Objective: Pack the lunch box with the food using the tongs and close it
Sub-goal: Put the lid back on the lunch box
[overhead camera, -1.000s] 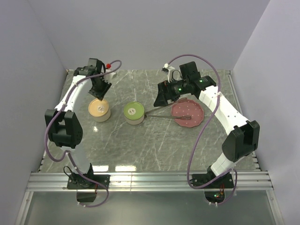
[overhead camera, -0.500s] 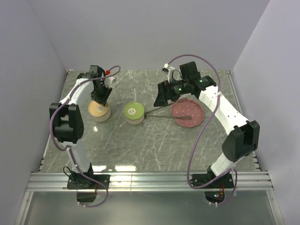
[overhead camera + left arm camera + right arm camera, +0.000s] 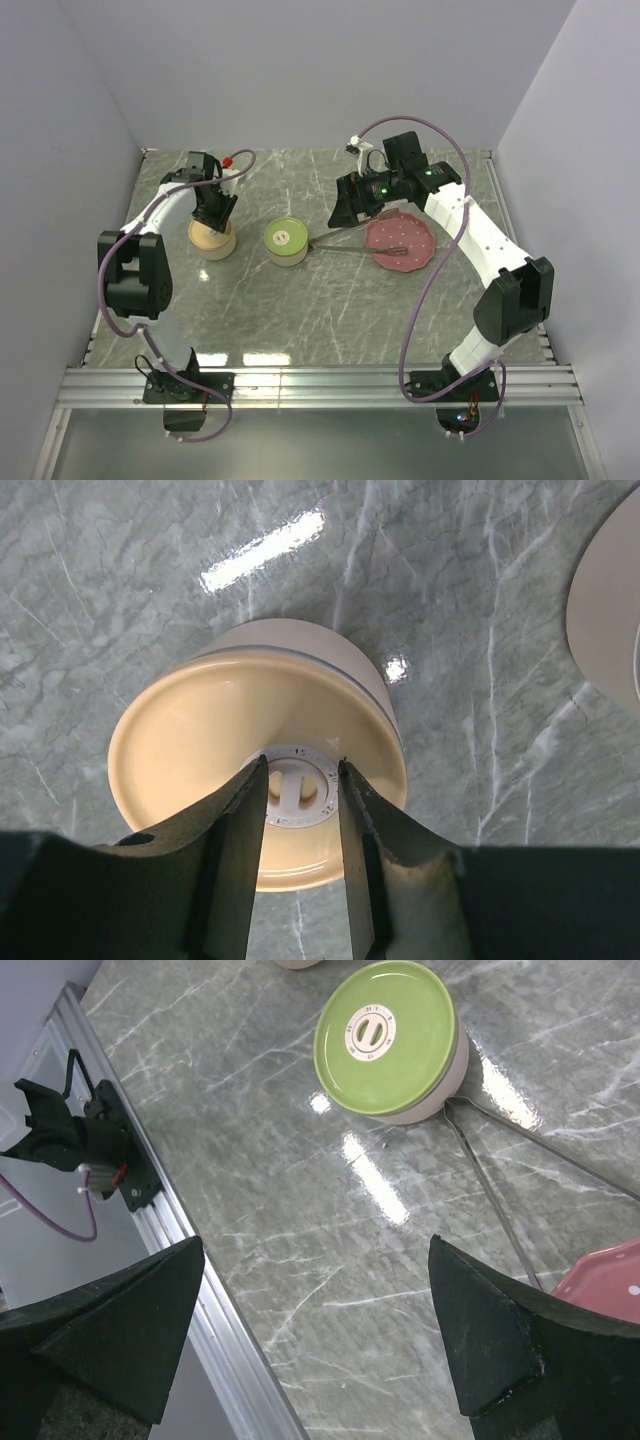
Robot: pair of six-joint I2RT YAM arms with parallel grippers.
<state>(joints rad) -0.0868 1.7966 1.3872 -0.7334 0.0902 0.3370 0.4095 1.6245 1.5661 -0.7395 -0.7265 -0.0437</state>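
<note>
From above, the green-lidded container (image 3: 285, 238) sits mid-table (image 3: 330, 300). Just left of it stands the cream lidded container (image 3: 208, 243), with the left gripper (image 3: 213, 210) right over its lid. The tongs (image 3: 345, 248) lie flat on the marble, their joined end touching the green-lidded container's right side. Their arms are spread in a narrow V toward the pink plate (image 3: 415, 235), and they pinch nothing. A tong tip lies on the plate. The right gripper (image 3: 350, 208) hovers up and right of the green lid.

Left wrist: the left gripper (image 3: 300, 770) stands part-spread, its fingers (image 3: 235, 830) either side of the white lid knob (image 3: 297, 792) on the cream container (image 3: 190, 750).

Right wrist: the right gripper (image 3: 320, 1350) gapes wide above bare marble, below the green-lidded container (image 3: 388, 1035). The tongs (image 3: 489, 1190) fan out toward the plate (image 3: 610, 1275).
</note>
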